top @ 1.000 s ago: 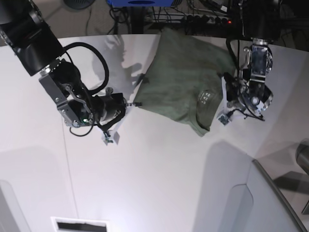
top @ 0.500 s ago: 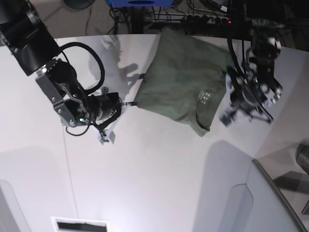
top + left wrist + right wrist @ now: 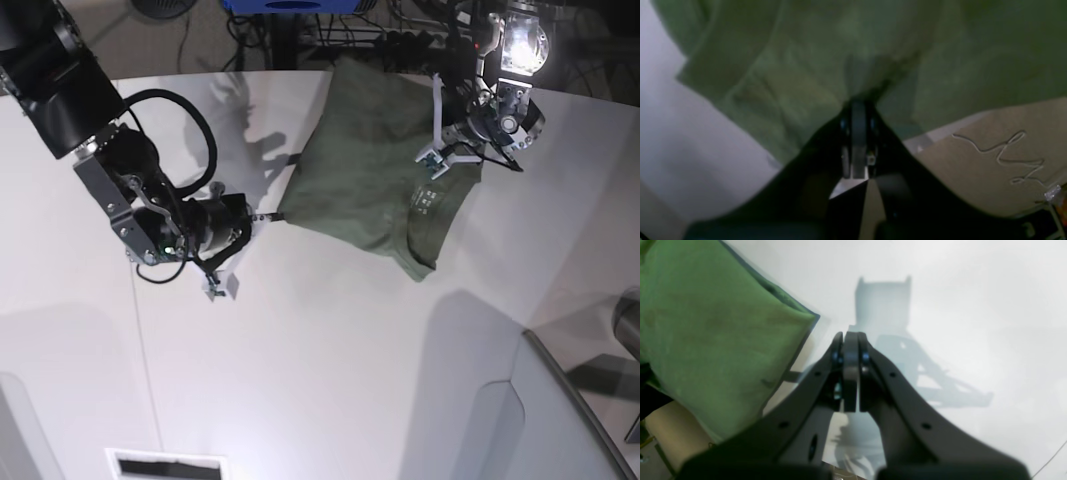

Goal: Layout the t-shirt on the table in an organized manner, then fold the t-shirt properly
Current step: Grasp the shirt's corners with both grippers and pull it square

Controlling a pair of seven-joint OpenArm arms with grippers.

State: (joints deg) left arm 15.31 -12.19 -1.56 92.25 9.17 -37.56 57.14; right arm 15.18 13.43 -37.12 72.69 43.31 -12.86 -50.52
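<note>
T-shirt, olive green and rumpled, lies spread on the far part of the white table, its collar end hanging toward the near side. At its left corner, the right gripper has its jaws pressed together, though whether fabric is pinched between them is unclear. Over the shirt's right side, the left gripper is moving, shut and empty.

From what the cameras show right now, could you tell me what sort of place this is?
Probably a robotics lab or test bench: a large white table carries only a green t-shirt, two robot arms work over it, and a tangle of cables with a power strip lies on the floor behind.
</note>
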